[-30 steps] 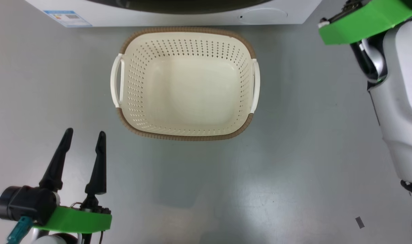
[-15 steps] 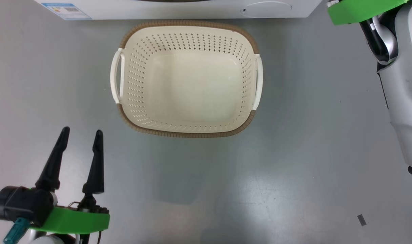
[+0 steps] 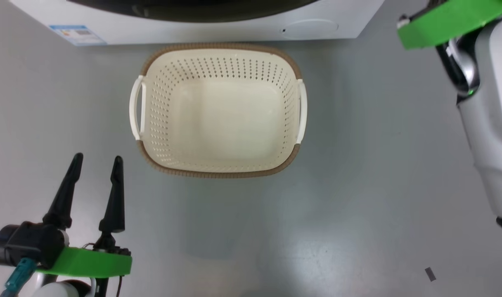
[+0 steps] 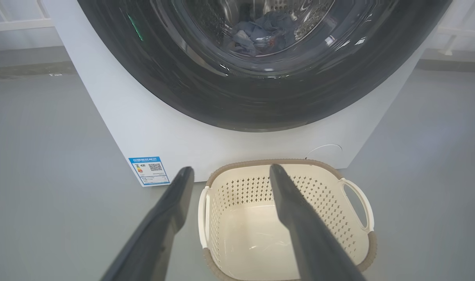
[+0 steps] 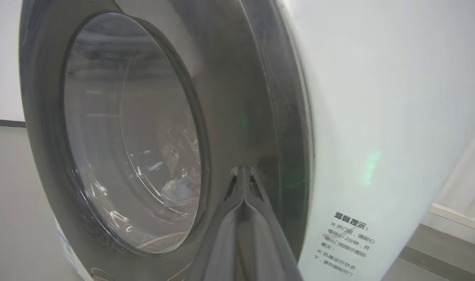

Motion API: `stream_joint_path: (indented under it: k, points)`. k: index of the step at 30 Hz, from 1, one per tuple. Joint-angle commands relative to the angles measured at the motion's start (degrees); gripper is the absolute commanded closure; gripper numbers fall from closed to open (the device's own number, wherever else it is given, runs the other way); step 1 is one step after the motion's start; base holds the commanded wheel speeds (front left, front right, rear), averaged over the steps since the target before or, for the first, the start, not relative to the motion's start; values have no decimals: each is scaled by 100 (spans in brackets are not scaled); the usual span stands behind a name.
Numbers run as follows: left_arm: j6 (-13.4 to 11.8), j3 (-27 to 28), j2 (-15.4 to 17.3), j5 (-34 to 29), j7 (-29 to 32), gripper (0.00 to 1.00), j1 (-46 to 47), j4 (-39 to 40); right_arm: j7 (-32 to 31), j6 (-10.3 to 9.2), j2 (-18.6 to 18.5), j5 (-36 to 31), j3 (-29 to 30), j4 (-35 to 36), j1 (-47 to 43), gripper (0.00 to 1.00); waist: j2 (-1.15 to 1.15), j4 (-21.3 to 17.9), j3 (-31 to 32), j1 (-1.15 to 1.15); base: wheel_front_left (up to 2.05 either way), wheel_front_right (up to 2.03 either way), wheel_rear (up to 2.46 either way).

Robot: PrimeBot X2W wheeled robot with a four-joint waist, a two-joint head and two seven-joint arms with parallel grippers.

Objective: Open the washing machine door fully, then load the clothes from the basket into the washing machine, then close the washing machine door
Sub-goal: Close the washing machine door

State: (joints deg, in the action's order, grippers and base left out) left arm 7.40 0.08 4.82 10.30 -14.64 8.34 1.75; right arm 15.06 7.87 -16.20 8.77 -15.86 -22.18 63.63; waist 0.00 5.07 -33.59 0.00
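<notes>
Grey floor (image 3: 370,173) — basket (image 3: 218,174) before seemingly shut door (image 4: 261,105).

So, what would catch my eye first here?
The big glossy black washing machine door stands out, with the clothes showing through its glass. In front of it, on the grey floor, sits the empty cream basket. The right gripper, fingers pressed together, points at the door's edge.
</notes>
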Motion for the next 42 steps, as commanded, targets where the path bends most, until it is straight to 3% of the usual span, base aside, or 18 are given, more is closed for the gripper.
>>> stream_joint_path:
  k: [1,3,9,15,18,19,30,42]
  points:
    - [9,225,103,-72,-36,0,32,43,-6,-38,99,12,-39,198,-304,100,0,-96,167,0,0,0,0]
    - [9,237,85,-70,-36,0,55,-33,-6,-38,112,44,-57,260,-486,100,0,-152,289,0,0,0,0]
    - [9,269,33,-79,-36,0,80,-269,-6,-38,148,91,-62,420,-1126,69,0,-317,729,0,0,0,0]
    - [9,363,-36,-59,-36,0,-8,-495,-6,-38,156,108,-71,625,-1792,48,0,-508,1231,0,0,0,0]
    - [9,419,-72,-57,-36,0,-77,-580,-6,-38,135,118,-64,709,-2089,21,0,-607,1478,0,0,0,0]
    - [9,453,-96,-65,-36,0,-143,-628,-6,-38,119,124,-55,771,-2291,2,0,-665,1660,0,0,0,0]
    - [9,572,-186,68,-36,0,-639,-825,-6,-38,-36,139,46,1160,-3578,0,0,-899,2574,0,0,0,0]
    - [-54,566,-193,197,-36,0,-872,-889,-6,-38,-16,198,520,1579,-4722,0,0,-1027,2983,0,0,0,0]
